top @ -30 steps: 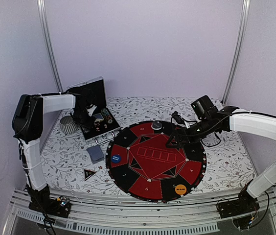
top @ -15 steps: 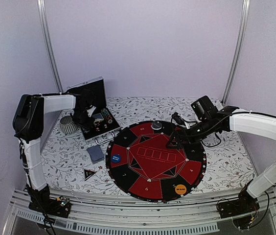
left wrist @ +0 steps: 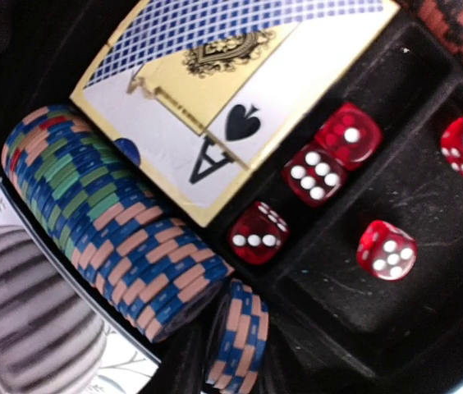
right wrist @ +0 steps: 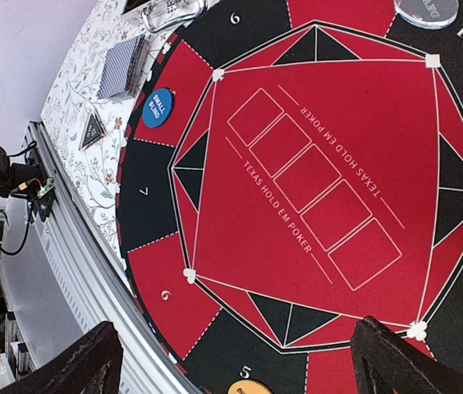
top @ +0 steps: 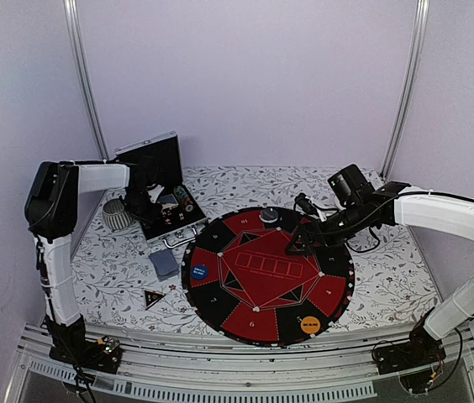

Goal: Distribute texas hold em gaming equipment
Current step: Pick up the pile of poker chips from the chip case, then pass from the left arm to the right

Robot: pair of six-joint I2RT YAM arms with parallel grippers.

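Note:
In the left wrist view a long row of striped poker chips [left wrist: 100, 222] lies in the open black case [left wrist: 396, 271]. My left gripper [left wrist: 236, 357] is shut on a small stack of blue-and-tan chips [left wrist: 238, 341], tilted away from the row's end. In the top view this gripper [top: 140, 206] is down inside the case [top: 188, 220]. My right gripper [top: 297, 243] hangs open over the round mat [top: 220, 302], nothing between its fingers [right wrist: 92, 361]. A grey-blue card deck [top: 165, 263], a blue button [top: 198, 271], an orange button [top: 309, 323] and a black triangle marker [top: 153, 296] lie around.
Several red dice [left wrist: 330, 156] and an ace-of-spades card box [left wrist: 215, 98] sit in the case compartments. A ribbed silver cup [top: 118, 214] stands left of the case. A grey round disc [top: 269, 216] rests on the mat's far edge. The case lid [top: 153, 159] stands upright.
The left jaws have narrowed onto the small chip stack, and the left arm shifted slightly. The right arm has not moved.

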